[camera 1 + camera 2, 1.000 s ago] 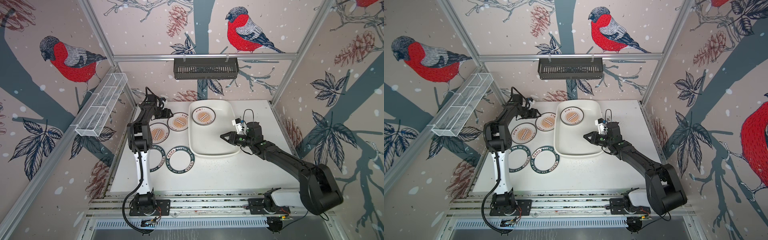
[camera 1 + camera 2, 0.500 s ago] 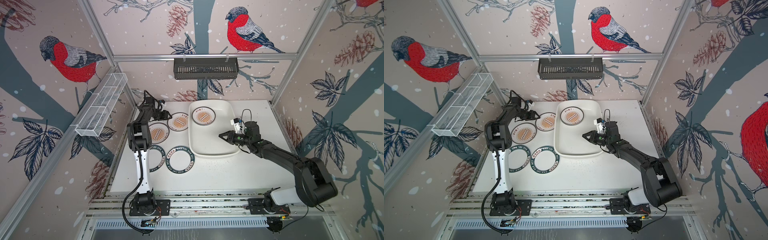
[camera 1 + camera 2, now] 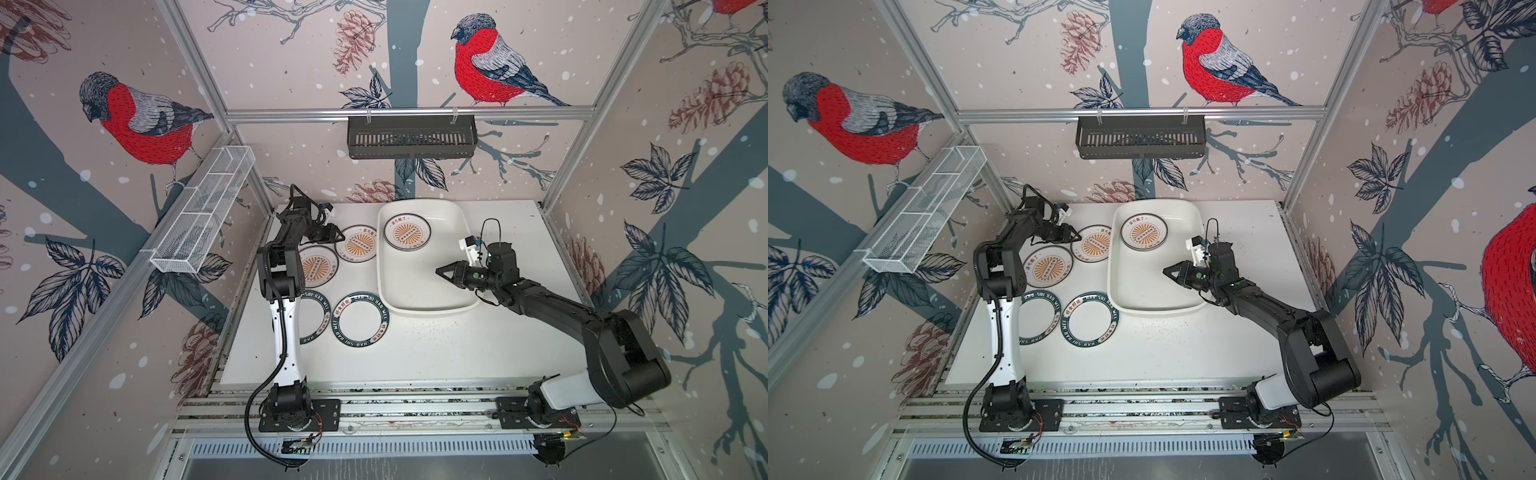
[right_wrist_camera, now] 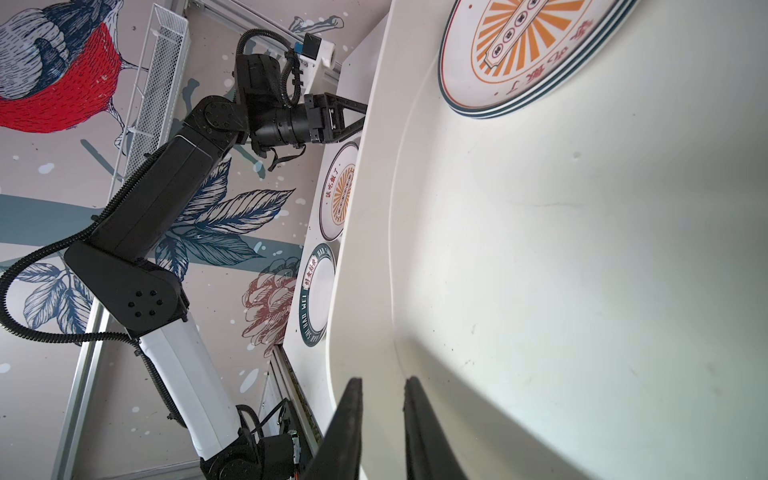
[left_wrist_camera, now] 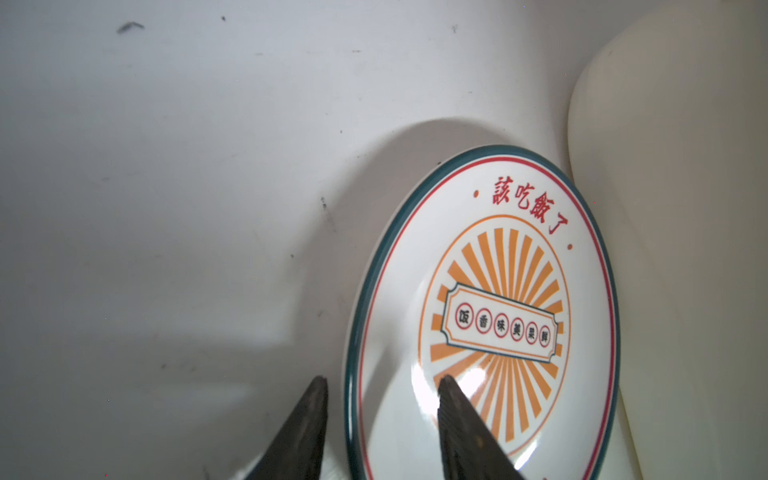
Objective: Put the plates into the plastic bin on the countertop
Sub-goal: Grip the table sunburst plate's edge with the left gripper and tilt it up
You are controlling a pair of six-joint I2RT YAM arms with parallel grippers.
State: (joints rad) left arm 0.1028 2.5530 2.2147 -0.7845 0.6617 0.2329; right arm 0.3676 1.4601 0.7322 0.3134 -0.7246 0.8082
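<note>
Fingers (image 5: 457,424) of your left gripper (image 3: 338,237) have narrowed over the last second and now straddle the rim of the sunburst plate (image 5: 490,291), partly open and not yet pinching. It sits on the countertop (image 3: 436,349) at the plastic bin's (image 3: 424,291) 9 o'clock, so the grasp looks imminent.

Your left arm (image 3: 279,274) and right arm (image 3: 552,307): black, one white link near each base; ribbed black cable (image 3: 284,332); tapered dark fingers (image 5: 461,436).
</note>
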